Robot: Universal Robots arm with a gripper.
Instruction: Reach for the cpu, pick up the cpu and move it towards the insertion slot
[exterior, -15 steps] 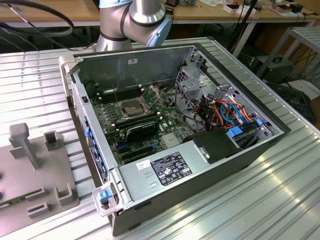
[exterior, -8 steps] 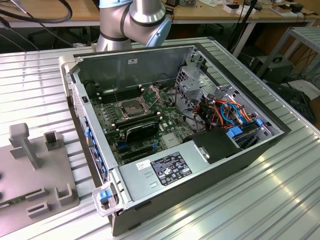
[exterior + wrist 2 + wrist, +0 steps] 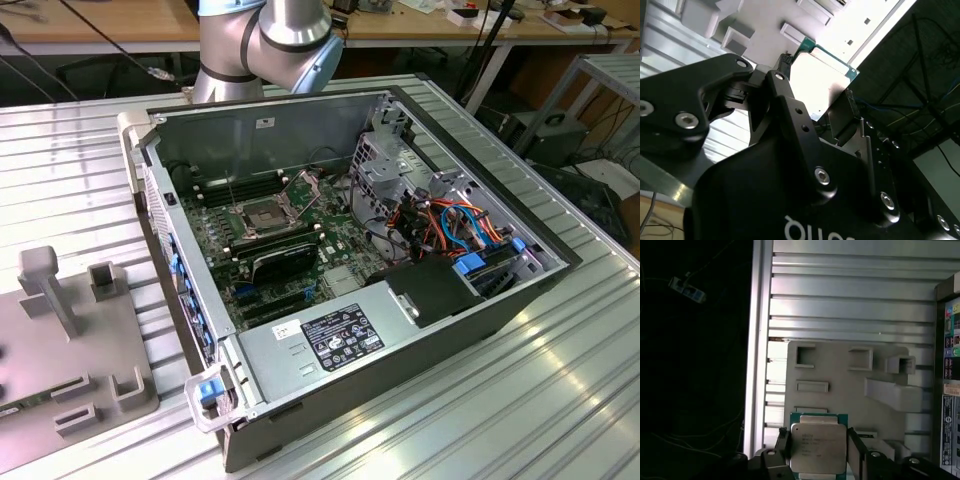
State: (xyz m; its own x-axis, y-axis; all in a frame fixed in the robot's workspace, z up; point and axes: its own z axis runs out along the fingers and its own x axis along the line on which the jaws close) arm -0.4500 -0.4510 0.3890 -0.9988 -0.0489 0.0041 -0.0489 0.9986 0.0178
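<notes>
**A:** Gripper (image 3: 818,444) first: how does it stand?

**B:** It is pinching the cpu (image 3: 817,452), with a finger (image 3: 783,442) against each opposite edge, as both wrist views show.

**A:** Past the fingertips?

**B:** A grey fixture plate (image 3: 840,375) with raised pockets, lying on the ribbed metal table (image 3: 850,305).

**A:** Farther still?

**B:** The open computer case (image 3: 280,125) lies off to one side of the gripper. The insertion slot (image 3: 257,214) sits inside it, its frame plate tilted up.
</notes>
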